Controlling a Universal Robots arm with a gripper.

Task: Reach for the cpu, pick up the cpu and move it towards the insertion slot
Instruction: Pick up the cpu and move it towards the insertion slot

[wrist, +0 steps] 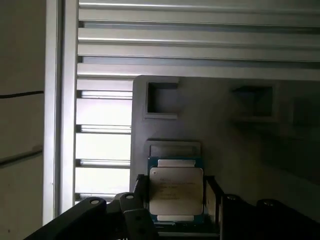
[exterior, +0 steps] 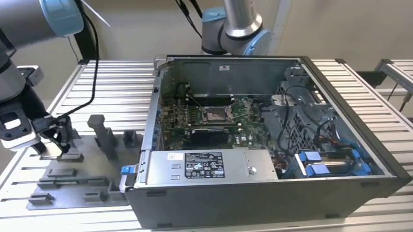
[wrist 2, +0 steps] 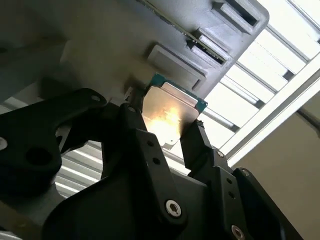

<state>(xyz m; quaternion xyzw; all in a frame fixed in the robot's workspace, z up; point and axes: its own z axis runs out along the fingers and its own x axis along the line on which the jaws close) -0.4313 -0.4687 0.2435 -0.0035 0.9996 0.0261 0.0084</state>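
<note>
the cpu (wrist: 176, 192) sits between the two black fingers (wrist: 140, 200) of the gripper (wrist: 176, 186). in the first wrist view its silvery face is turned to the camera, with a thin green edge showing around it. the fingers lie against two opposite edges of the chip with no gap to be seen, so the pincer is clamped on it.

in the second wrist view the chip (wrist 2: 170, 112) catches a bright glare. it is held by its sides just in front of the grey fixture plate (wrist 2: 100, 45), near a raised rectangular pad (wrist 2: 175, 65). i cannot tell whether the chip touches the plate or hangs just clear of it.

in the exterior view the gripper (exterior: 55, 137) hangs low over the fixture plate at the exterior view's left, among upright grey blocks (exterior: 103, 133). the plate lies on a slatted metal table (exterior: 110, 82). an open computer case (exterior: 271, 193) stands just beside the plate, toward the exterior view's right. the insertion slot (exterior: 215, 115) lies inside the case on a green circuit board (exterior: 245, 139), a shiny frame around a dark centre. it is well apart from the gripper, with the case wall between them.
</note>
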